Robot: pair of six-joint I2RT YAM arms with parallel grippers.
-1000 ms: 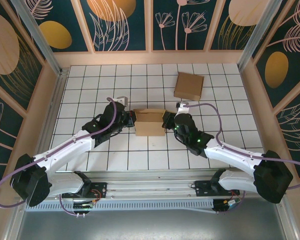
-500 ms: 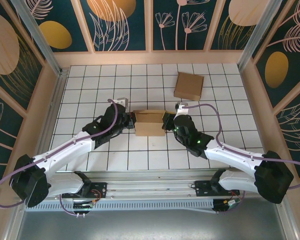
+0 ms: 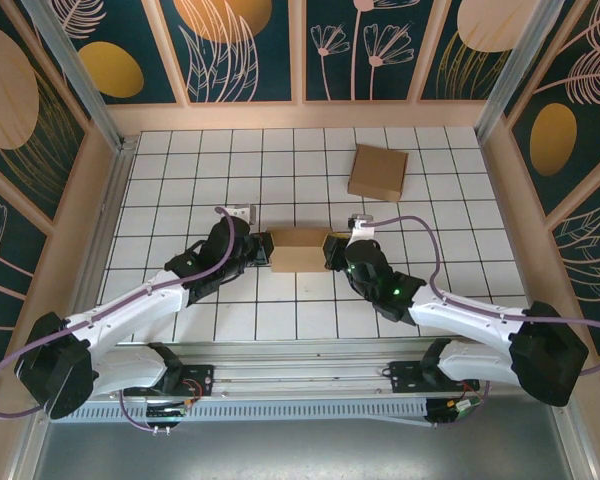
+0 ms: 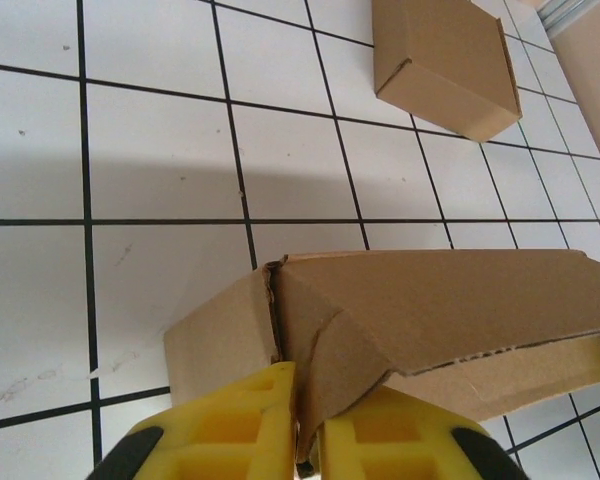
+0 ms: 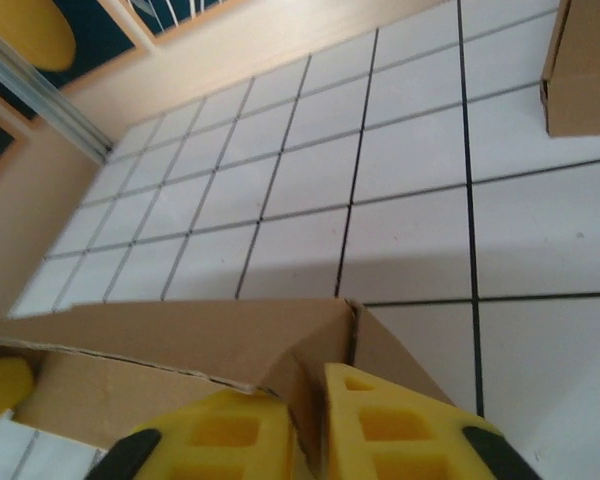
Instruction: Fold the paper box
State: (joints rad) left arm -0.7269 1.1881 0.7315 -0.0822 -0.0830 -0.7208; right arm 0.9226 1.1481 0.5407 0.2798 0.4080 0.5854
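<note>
Near the middle of the table (image 3: pixel 280 160) the paper box (image 3: pixel 300 250) is pinched at each end — left wall by the left gripper (image 4: pixel 302 380), right wall by the right gripper (image 5: pixel 310 390) — seemingly so it is braced for folding.

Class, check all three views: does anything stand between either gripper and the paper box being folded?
Nothing visible does. The left gripper and the right gripper each have a cardboard end of the paper box between their fingers. The other box lies apart, farther back to the right.
</note>
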